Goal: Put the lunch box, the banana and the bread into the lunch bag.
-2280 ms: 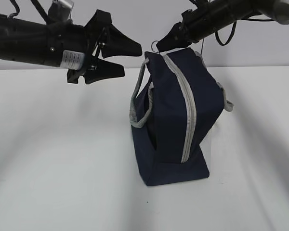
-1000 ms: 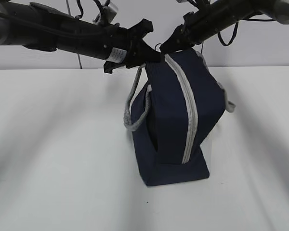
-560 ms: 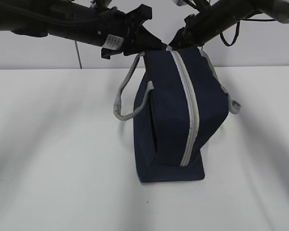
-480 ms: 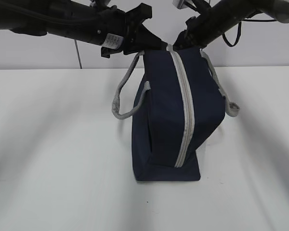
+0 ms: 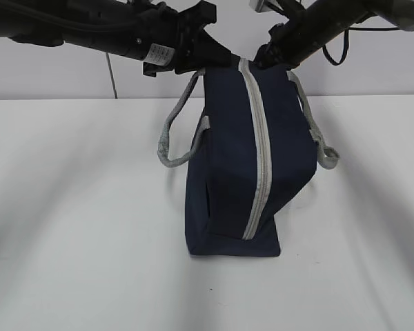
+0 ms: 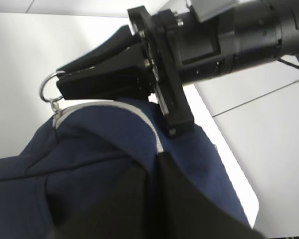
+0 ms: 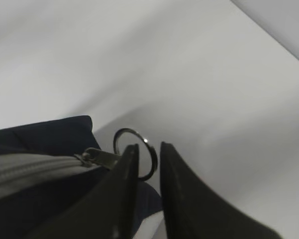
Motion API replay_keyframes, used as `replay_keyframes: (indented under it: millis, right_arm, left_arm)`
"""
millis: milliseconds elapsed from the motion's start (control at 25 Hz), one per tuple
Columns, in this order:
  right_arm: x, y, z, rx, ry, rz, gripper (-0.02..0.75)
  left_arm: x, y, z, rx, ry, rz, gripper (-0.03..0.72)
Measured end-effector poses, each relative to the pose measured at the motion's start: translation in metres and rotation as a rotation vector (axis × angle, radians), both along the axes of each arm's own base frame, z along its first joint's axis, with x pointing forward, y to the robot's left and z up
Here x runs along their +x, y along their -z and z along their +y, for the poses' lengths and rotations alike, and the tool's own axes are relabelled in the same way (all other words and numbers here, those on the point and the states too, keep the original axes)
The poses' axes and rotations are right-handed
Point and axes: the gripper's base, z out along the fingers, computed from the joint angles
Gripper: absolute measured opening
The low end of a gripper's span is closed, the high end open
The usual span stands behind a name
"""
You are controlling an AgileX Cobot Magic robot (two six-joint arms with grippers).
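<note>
Navy fabric lunch bag (image 5: 234, 172) zipped, left hand (image 5: 217, 61) pinching its top, right hand (image 7: 147, 159) letting go of ring pull (image 7: 136, 152).

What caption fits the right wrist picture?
Right gripper letting go of the ring pull of the bag's closed zipper above the table.

Even, diffuse light is washing the white bench (image 5: 83, 227) bright, with soft grey shadows spreading under both arms. In the right wrist view the dark fingers (image 7: 182, 199) are sitting blurred, close to the lens.
</note>
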Motion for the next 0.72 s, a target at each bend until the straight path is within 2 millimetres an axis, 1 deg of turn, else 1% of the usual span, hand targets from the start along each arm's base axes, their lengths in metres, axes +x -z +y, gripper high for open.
replay_keyframes:
  millis: [40,80,160,200,240,280,360,520,640,720]
  right_arm:
    - [0.000,-0.004,0.000,0.008,0.011,-0.003,0.125]
    - [0.001,-0.008,0.001,0.019,0.024,-0.008,0.196]
    - [0.002,-0.016,0.001,0.037,0.045,-0.019,0.374]
    - [0.002,-0.019,0.001,0.047,0.058,-0.022,0.441]
    - [0.002,-0.023,0.001,0.053,0.068,-0.022,0.478]
    - [0.001,-0.025,0.001,0.060,0.076,-0.023,0.505]
    - [0.000,-0.032,0.001,0.069,0.090,-0.026,0.525]
    - [-0.006,-0.051,-0.001,0.100,0.186,0.012,0.536]
    - [-0.011,-0.067,-0.005,0.108,0.284,0.045,0.537]
    - [-0.016,-0.078,-0.006,0.122,0.343,0.063,0.535]
  left_arm:
    - [-0.001,-0.001,0.000,0.007,0.005,-0.010,0.060]
    - [-0.002,-0.003,0.001,0.016,0.010,-0.022,0.123]
    - [-0.003,-0.006,0.002,0.033,0.020,-0.039,0.309]
    - [-0.003,-0.006,0.002,0.036,0.024,-0.041,0.389]
    - [-0.003,-0.006,0.003,0.038,0.022,-0.043,0.472]
    - [-0.002,-0.006,0.004,0.038,0.023,-0.043,0.538]
    - [0.000,-0.006,0.010,0.036,0.021,-0.038,0.575]
    - [0.003,-0.007,0.027,0.045,0.023,-0.021,0.582]
    - [0.001,-0.012,0.039,0.118,0.014,-0.005,0.582]
    - [-0.004,-0.014,0.047,0.222,0.005,0.008,0.582]
